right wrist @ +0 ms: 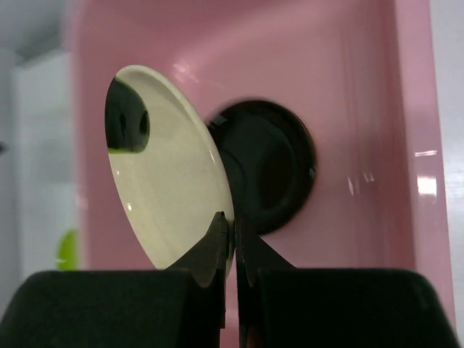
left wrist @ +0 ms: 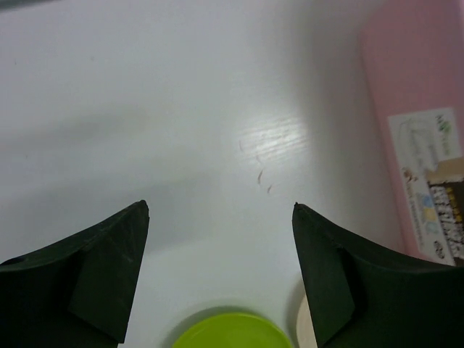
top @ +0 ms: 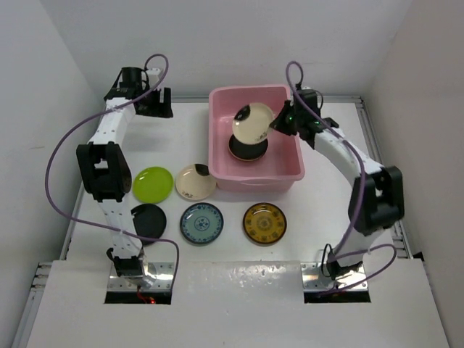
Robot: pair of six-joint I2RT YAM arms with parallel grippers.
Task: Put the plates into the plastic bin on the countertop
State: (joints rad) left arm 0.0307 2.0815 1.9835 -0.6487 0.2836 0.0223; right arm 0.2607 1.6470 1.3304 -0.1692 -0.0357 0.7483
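The right arm (top: 341, 156) reaches out over the pink bin (top: 257, 180), and its jaws are pinched tight on the lower rim of a cream plate (right wrist: 170, 181) with a black patch near its top edge. The plate stands tilted on edge, rising up and to the left of the jaws, held in the air above the inside of the bin and touching nothing else that I can see. Just beyond the jaws and below them, a black plate (right wrist: 272, 167) lies flat on the bin's floor. The left arm (top: 109, 156) stretches to the far side of the worktop (top: 319, 210), and its jaws are spread wide with nothing between them, hanging over bare white surface. To the right of those jaws runs the bin's outer wall, with a paper label (left wrist: 428, 188) stuck on it. On the near side of the left jaws, a lime green plate (top: 153, 183) lies flat on the worktop, and a second cream plate (top: 195, 181) sits just beside it, close against the bin's near corner. Nearer still to the arm bases, well apart from both sets of jaws, three more plates lie in a row: another black plate (top: 148, 220) partly under the left arm, a blue-patterned plate (top: 201, 222), and a yellow-brown patterned plate (top: 264, 222).
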